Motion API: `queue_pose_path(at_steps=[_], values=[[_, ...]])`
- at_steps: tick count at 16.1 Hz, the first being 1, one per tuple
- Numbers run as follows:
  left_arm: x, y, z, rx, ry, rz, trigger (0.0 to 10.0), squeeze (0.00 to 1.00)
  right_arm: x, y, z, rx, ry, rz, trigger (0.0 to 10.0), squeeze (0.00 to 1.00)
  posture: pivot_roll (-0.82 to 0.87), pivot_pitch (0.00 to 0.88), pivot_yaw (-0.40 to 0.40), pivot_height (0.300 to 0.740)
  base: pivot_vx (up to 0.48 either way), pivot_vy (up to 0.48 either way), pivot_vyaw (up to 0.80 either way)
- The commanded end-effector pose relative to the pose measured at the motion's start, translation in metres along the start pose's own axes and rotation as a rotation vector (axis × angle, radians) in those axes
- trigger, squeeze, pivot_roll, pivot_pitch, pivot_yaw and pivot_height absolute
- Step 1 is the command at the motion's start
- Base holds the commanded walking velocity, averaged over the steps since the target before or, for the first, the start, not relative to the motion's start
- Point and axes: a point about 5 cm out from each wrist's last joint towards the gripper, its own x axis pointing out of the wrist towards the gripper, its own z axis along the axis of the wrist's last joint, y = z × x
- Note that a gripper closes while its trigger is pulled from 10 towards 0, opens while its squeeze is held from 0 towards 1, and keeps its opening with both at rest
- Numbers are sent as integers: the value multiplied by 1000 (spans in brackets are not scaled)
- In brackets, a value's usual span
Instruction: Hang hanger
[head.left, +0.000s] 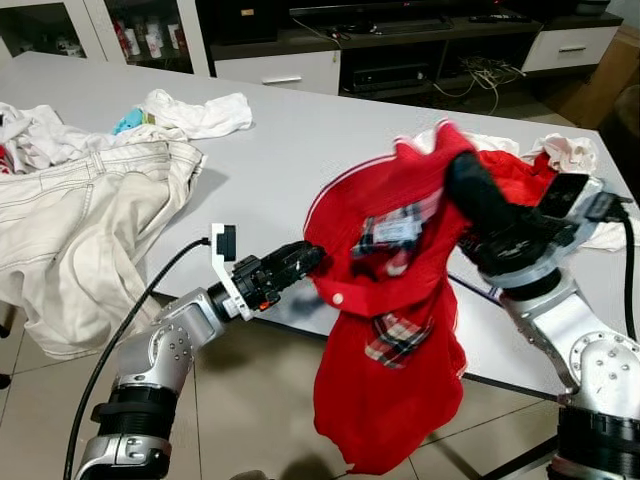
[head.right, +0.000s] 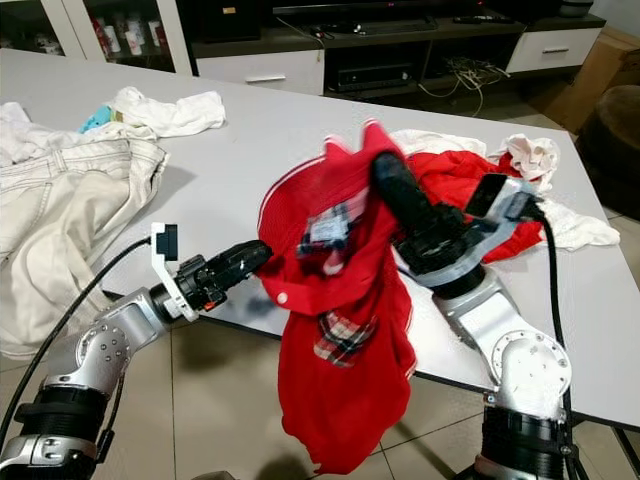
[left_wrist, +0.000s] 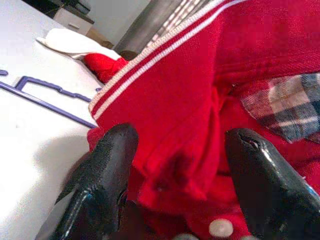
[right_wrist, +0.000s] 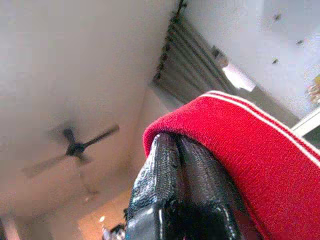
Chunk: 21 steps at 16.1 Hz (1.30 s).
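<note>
A red jacket with white-striped collar and plaid lining hangs off the table's front edge. It is draped over my right gripper, which points up and left; its fingers are pressed together with the ribbed collar lying over their tips. My left gripper reaches in from the left at the jacket's left edge. Its two fingers stand apart, a fold of red cloth between them. A thin purple hanger lies flat on the white table, partly hidden under the jacket.
Cream jeans spill over the table's left edge, with white cloths behind them. More white laundry lies at the far right behind the jacket. A TV cabinet stands beyond the table. Tiled floor is below.
</note>
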Motion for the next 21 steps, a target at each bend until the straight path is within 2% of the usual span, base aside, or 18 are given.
queue_pose_path(at_steps=[1, 4, 8, 11, 12, 15, 21], values=[[-1, 1, 4, 31, 5, 13, 10000, 0, 3, 4, 16, -28, -52, 29, 0, 0, -54, 0, 26, 740, 0, 0, 0], [-7, 5, 7, 35, -9, 41, 10000, 0, 2, 4, 24, -29, -73, 30, 0, 0, -47, 0, 23, 740, 0, 0, 0], [-8, 6, 8, 28, -22, 53, 10000, 0, 6, 6, 19, 14, -65, 57, 0, 0, -46, 0, 22, 740, 0, 0, 0], [1, 6, 5, 1, -27, 35, 10000, 0, 9, 8, 14, 48, -53, 80, 0, 0, -47, 0, 22, 740, 0, 0, 0], [8, 3, 3, -18, -24, -8, 10000, 0, 10, 8, 12, 57, -49, 82, 0, 0, -52, 0, 24, 740, 0, 0, 0], [16, -2, 3, -23, -22, -58, 10000, 0, 11, 8, 10, 66, -49, 85, 0, 0, -56, 0, 26, 740, 0, 0, 0], [19, -3, 2, 9, -24, -83, 10000, 0, 10, 5, 10, 85, -69, 75, 0, 0, -59, 0, 27, 740, 0, 0, 0]])
